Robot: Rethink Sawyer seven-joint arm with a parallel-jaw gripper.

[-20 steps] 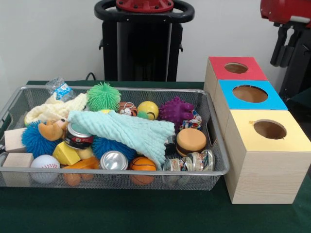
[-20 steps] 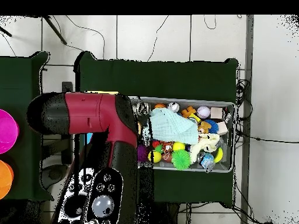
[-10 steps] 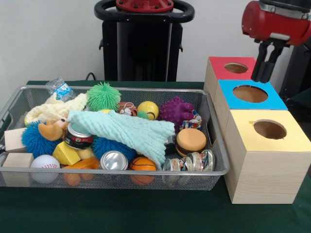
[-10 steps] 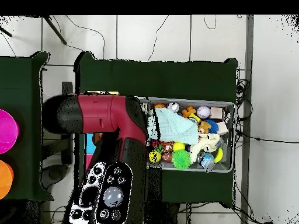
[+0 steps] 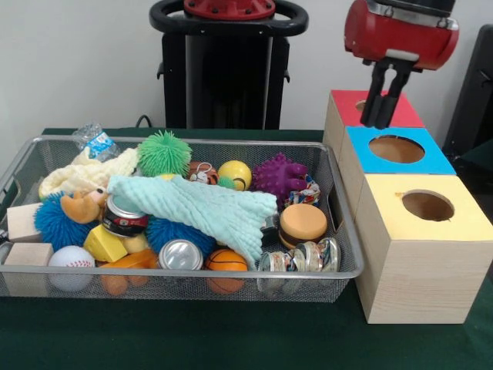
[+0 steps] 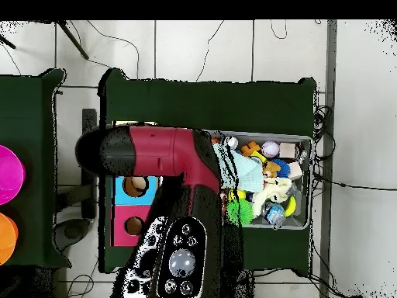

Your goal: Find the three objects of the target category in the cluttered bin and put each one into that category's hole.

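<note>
Hanging above the yellow-topped wooden box (image 5: pixel 373 108), the black two-fingered gripper (image 5: pixel 385 119) on the red and black arm (image 6: pixel 167 155) appears clenched and holds nothing. Beside it stand the blue-topped box (image 5: pixel 397 150) and the pale wooden box with the red top, whose round dark hole (image 5: pixel 427 205) is unobstructed. In the silver wire-mesh bin (image 5: pixel 177 274), one white polka-dotted cloth piece (image 5: pixel 310 191) lies between a purple spiky ball (image 5: pixel 279 176) and the rim; a large mint-green cloth (image 5: pixel 204 208) drapes the clutter.
</note>
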